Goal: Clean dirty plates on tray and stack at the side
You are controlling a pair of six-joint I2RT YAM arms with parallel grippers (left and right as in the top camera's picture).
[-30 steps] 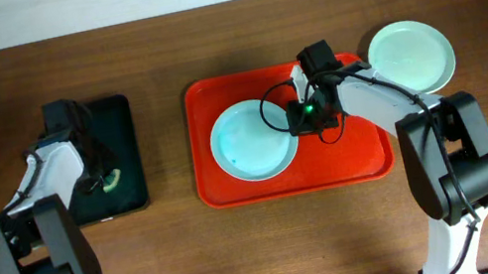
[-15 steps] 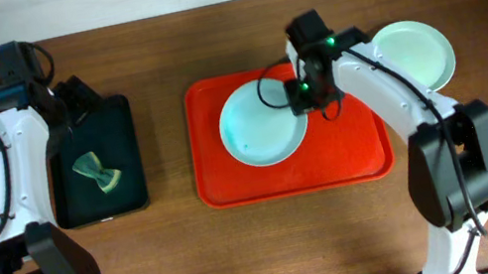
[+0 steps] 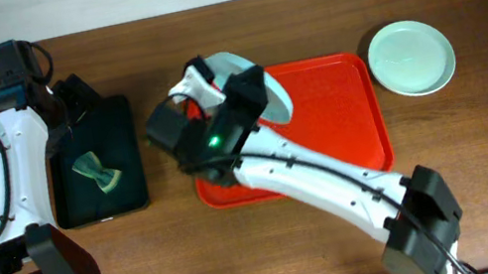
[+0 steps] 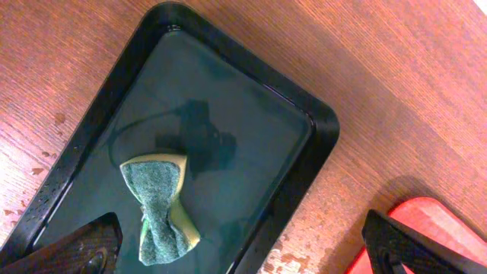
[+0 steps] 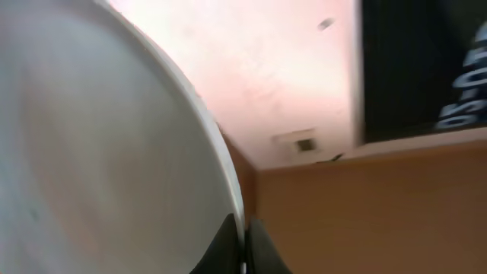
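My right gripper is shut on the rim of a pale blue plate, which hangs tilted above the left end of the red tray. In the right wrist view the plate fills the left half and its edge runs down between the two dark fingers. A pale mint plate lies flat on the table to the right of the tray. My left gripper hovers open above the far end of the black tray, holding nothing. A crumpled green sponge lies in that black tray.
The right arm stretches from the front right across the red tray, high toward the camera. A corner of the red tray shows past the black tray. Water drops wet the brown wooden table between the two trays.
The left gripper opened, dropped the sponge in the black tray and rose to its far end. The right arm lifted the pale blue plate off the red tray, leftward and tilted.
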